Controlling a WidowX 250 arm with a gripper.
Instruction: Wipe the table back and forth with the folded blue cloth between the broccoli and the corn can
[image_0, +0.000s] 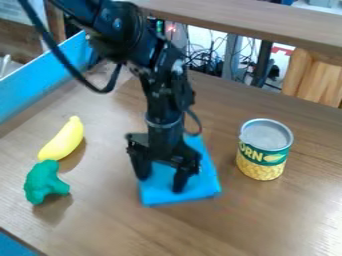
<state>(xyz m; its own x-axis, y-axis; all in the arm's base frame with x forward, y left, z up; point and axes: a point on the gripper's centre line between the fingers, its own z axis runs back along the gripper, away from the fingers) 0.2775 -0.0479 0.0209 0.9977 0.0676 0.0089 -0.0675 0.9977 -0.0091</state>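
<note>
camera view: one black gripper (161, 184), pointing down, its two fingers spread apart, low over the work surface. one flat blue item (160, 197), directly beneath the gripper, part of it visible between the fingers. one corn can (262, 151), upright, at two o'clock from the gripper. one yellow banana (62, 140), at ten o'clock. one green broccoli piece (45, 182), at nine o'clock, just beside the banana's lower end. one wooden table (267, 220), under all.

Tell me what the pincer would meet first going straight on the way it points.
Most likely the flat blue object just below the pincer. Depth is unclear here, so the tips may already be touching it.
</note>
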